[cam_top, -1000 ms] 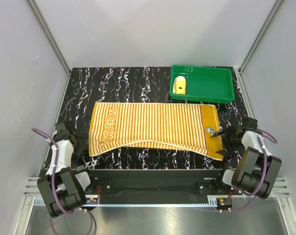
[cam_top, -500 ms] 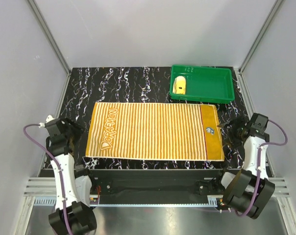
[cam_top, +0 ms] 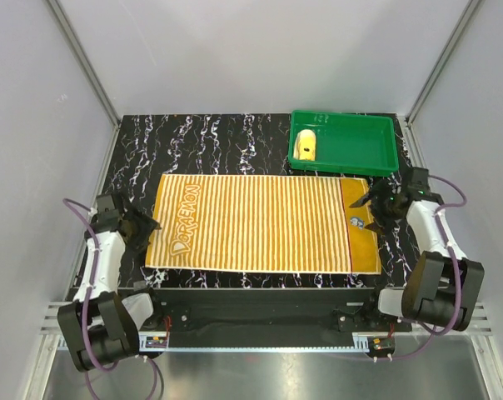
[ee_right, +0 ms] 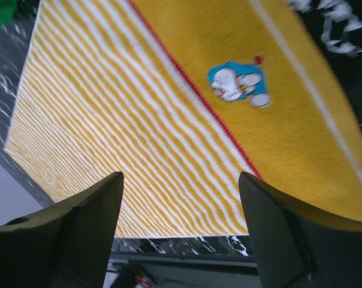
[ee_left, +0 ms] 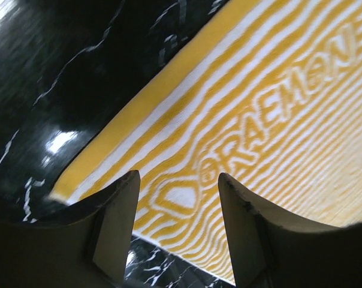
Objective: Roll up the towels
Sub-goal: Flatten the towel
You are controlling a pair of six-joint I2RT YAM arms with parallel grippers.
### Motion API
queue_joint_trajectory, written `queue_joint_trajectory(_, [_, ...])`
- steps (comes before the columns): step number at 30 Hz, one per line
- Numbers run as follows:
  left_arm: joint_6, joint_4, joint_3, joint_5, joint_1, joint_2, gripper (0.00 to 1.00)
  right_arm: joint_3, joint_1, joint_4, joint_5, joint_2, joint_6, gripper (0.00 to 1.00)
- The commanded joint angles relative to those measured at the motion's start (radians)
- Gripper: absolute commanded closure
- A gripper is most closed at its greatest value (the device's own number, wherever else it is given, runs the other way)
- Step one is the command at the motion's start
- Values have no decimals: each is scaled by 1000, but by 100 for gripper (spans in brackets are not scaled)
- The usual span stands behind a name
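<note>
**Striped towel flat, both claws at its ends**

Black marbled table (cam_top: 235, 142). Striped towel (cam_top: 260, 221) lies spread flat across the near half, long side running left to right, near edge close to the table's front.

Green tray (cam_top: 343, 117) at the far right corner, just beyond the towel's far right corner. Yellow towel (cam_top: 306, 147) sits in the tray's left end, bunched small.

My left claw (cam_top: 147, 229) is at the striped towel's left short edge, toward the near corner. Jaws apart, nothing between them. From my left wrist, the lettering (ee_left: 259, 120) woven into that end runs up and away from between my fingers (ee_left: 118, 222).

My right claw (cam_top: 370, 210) is over the towel's right end, above the plain orange band. Jaws wide apart, holding nothing. The small blue cartoon figure (ee_right: 238, 81) lies just ahead of the fingertips.

Neither claw touches the cloth.
</note>
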Motion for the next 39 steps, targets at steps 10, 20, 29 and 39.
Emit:
queue_joint_trajectory(10, [-220,-319,56,-332,-190,-35,39,189,222,1,172,68,13,15])
queue_joint_trajectory(20, [-352,-281,-16,-415,-304,96,38,191,244,87,69,205,-23,15])
queue_joint_trajectory(29, [-314,-220,-36,-501,-272,156,39,162,258,111,43,223,-24,15])
queue_joint_trajectory(39, [-231,-83,-70,-433,-215,238,52,168,258,85,80,222,-27,15])
